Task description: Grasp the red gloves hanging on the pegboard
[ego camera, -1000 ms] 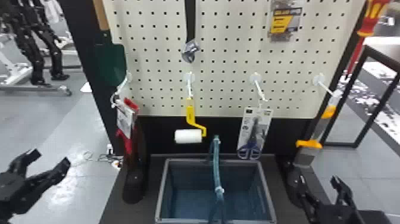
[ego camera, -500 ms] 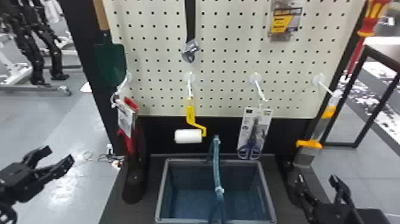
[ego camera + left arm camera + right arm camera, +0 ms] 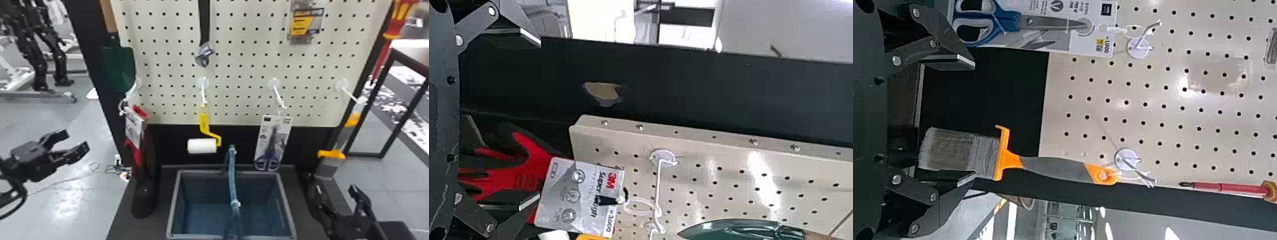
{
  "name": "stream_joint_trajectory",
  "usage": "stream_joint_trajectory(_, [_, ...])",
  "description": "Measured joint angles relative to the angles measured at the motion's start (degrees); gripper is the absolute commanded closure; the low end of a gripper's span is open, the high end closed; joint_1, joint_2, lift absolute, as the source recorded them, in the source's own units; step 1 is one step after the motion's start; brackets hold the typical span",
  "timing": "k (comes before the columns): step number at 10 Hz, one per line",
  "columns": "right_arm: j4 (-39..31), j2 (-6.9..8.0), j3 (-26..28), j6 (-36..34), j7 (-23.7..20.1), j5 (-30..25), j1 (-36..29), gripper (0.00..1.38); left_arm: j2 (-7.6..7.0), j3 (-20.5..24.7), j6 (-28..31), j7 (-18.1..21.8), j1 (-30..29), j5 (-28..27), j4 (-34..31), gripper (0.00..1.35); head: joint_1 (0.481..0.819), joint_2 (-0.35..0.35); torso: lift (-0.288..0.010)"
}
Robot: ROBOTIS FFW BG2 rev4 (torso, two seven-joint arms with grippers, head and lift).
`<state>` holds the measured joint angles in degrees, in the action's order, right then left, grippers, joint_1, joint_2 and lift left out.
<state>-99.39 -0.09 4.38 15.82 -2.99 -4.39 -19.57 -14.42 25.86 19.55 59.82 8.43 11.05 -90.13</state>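
The red gloves (image 3: pixel 138 145) hang with a white card on the leftmost hook of the pegboard (image 3: pixel 249 63), at its left edge. My left gripper (image 3: pixel 71 142) is open to the left of the gloves and about level with them, apart from them. In the left wrist view the gloves (image 3: pixel 511 170) and their card (image 3: pixel 584 197) lie just ahead of the lower finger of the open left gripper (image 3: pixel 524 125). My right gripper (image 3: pixel 338 198) waits open, low at the right, beside the bin. In its own view the right gripper (image 3: pixel 963 122) is empty and faces a paint brush (image 3: pixel 1003 160).
A grey-blue bin (image 3: pixel 174 198) with a handle stands below the board. On the other hooks hang a yellow paint roller (image 3: pixel 204 140), packed scissors (image 3: pixel 271 143) and an orange-handled brush (image 3: pixel 332 156). A black post (image 3: pixel 92 63) borders the board's left edge, beside the gloves.
My left gripper has risen and moved right, closer to the gloves, staying open. The right gripper has barely moved.
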Motion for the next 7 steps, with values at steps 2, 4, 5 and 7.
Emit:
stream_joint_trajectory(2, [0.2,0.00,-0.2,0.0,-0.4,0.0,0.3,0.48,-2.26,-4.1,-0.2,1.7,3.6,2.0,4.5,0.22,0.549,0.000,-0.100])
stream_joint_trajectory(4, [0.4,0.00,-0.2,0.0,-0.5,0.0,0.3,0.48,-4.88,-8.9,1.1,3.6,7.0,3.0,7.4,0.22,0.549,0.000,-0.100])
stream_joint_trajectory(5, [0.4,0.00,-0.3,0.0,-0.7,-0.1,0.4,0.48,-6.16,-11.1,1.9,4.6,8.9,3.0,8.6,0.23,0.549,0.000,-0.100])
stream_joint_trajectory(7, [0.6,0.00,-0.4,0.0,-1.1,-0.1,0.6,0.48,-7.32,-13.0,2.1,5.2,10.6,3.1,10.1,0.23,0.549,0.000,-0.100])
